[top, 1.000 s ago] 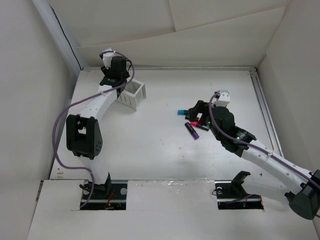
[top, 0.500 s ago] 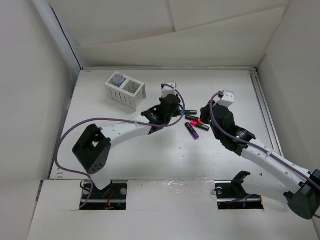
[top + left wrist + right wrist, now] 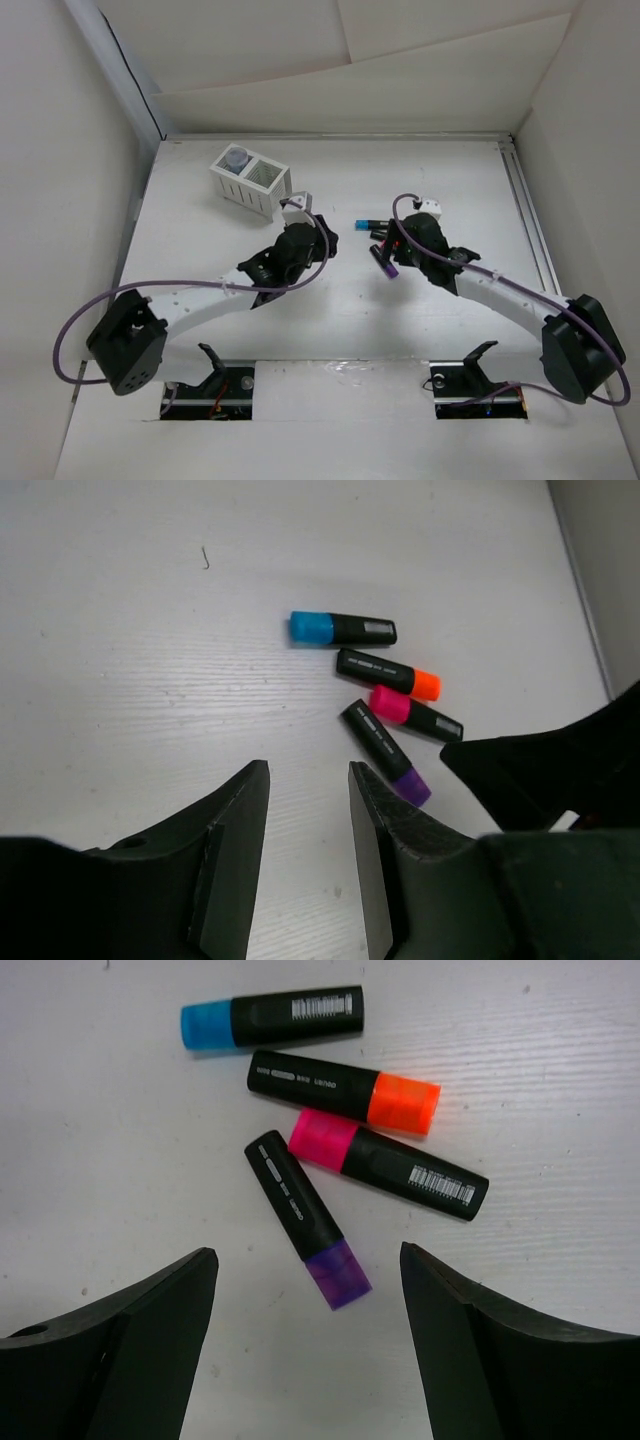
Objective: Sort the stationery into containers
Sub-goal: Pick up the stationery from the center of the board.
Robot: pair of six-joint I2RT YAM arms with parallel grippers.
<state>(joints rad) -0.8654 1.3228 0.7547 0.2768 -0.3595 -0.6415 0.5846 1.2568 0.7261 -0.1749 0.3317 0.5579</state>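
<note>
Four sticks bunched on the table (image 3: 90,1160): blue-capped marker (image 3: 270,1020), orange-capped marker (image 3: 340,1090), pink-capped marker (image 3: 390,1165), purple-capped marker (image 3: 305,1218). Right end effector (image 3: 305,1290) hovers over the purple one, spread wide, empty. Left end effector (image 3: 308,780) nearby, narrowly parted, holding nothing. Organiser box (image 3: 265,188) well apart, grey-blue roll (image 3: 235,157) in its left compartment.

Overhead cam sits above and behind my bases and looks down on the whole table (image 3: 470,170), far enough out to catch both arms plus the white mesh box (image 3: 251,181) at the far left. My left wrist cam looks out at a slant past my left gripper (image 3: 305,775), so the markers (image 3: 390,705) lie a little way ahead and a dark bit of my right arm (image 3: 540,770) pokes in at the right edge. My right wrist cam is much nearer, pointing nearly straight down between the fingers of my right gripper (image 3: 307,1255). All three views share that marker cluster.
</note>
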